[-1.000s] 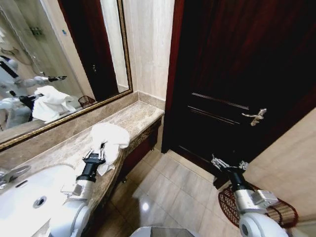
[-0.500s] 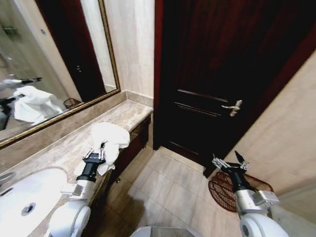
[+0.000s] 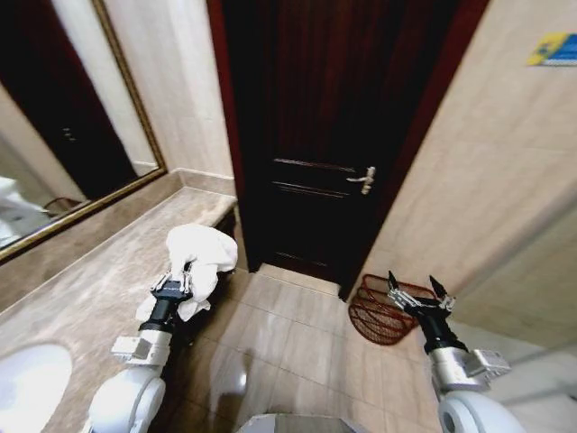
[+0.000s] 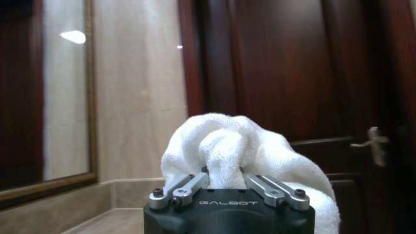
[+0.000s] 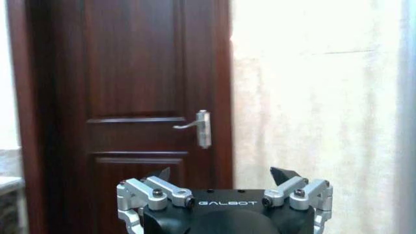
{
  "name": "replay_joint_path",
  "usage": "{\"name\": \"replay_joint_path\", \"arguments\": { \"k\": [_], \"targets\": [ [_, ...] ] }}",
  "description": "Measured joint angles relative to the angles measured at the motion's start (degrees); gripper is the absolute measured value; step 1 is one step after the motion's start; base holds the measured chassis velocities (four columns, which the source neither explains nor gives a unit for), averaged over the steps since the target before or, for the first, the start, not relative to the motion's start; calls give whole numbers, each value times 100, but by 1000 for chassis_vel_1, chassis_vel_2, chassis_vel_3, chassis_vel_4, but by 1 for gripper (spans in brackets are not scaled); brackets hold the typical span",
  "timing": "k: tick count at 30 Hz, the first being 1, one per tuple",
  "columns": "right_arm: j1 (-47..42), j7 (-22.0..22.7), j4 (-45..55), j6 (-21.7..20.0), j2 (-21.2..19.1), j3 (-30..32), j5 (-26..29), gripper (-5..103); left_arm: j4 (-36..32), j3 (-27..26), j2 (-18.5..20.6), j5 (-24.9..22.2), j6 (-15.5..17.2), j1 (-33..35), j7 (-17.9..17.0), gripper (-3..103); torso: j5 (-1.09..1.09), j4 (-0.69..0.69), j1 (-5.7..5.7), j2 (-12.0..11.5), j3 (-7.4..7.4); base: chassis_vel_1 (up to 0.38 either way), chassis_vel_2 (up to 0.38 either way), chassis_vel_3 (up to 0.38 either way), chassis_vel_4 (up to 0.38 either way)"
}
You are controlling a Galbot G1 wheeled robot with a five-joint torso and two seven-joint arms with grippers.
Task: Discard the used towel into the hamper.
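A white towel [image 3: 200, 255] is bunched up in my left gripper [image 3: 180, 271], which is shut on it and holds it over the edge of the marble counter [image 3: 99, 289]. From the left wrist the towel [image 4: 227, 151] bulges out between the two fingers. The hamper [image 3: 383, 311], a dark reddish-brown openwork basket, stands on the floor against the beige wall to the right of the dark door. My right gripper [image 3: 414, 290] hangs open just in front of the hamper, its fingers spread with nothing between them; the right wrist view shows this gripper [image 5: 224, 175] facing the door.
A dark wooden door [image 3: 334, 135] with a metal handle [image 3: 362, 179] faces me. A framed mirror [image 3: 54, 153] runs along the left wall above the counter, and a white sink [image 3: 22, 388] sits at the lower left. Tiled floor [image 3: 288, 334] lies open between counter and hamper.
The whole picture has swung to the right as the camera turned: sink and mirror slid left, door and hamper came toward the middle. Both arms keep their pose, towel still held.
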Motion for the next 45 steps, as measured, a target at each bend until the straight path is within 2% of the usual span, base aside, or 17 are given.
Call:
{"name": "replay_joint_path", "arguments": {
  "k": [29, 35, 40, 45],
  "targets": [
    [51, 47, -58, 113, 33, -17, 58, 100, -2, 140, -108, 175, 23, -21, 13, 10, 1, -1, -7, -14, -9, -112, -135, -134, -113],
    [37, 47, -66, 147, 26, -7, 75, 100, -22, 176, -148, 210, 23, 14, 34, 10, 0, -6, -65, -139, -73, -97, -110, -106, -85],
    [19, 47, -70, 172, 17, 2, 97, 100, -27, 204, -184, 243, 4, 48, 39, 10, 0, 1, -102, -207, -106, -5, -4, -10, -11],
    [1, 50, -74, 198, 14, 8, 109, 100, -16, 229, -213, 264, -44, 74, 36, 10, 0, -3, -165, -350, -185, 0, 0, 0, 0]
  ]
}}
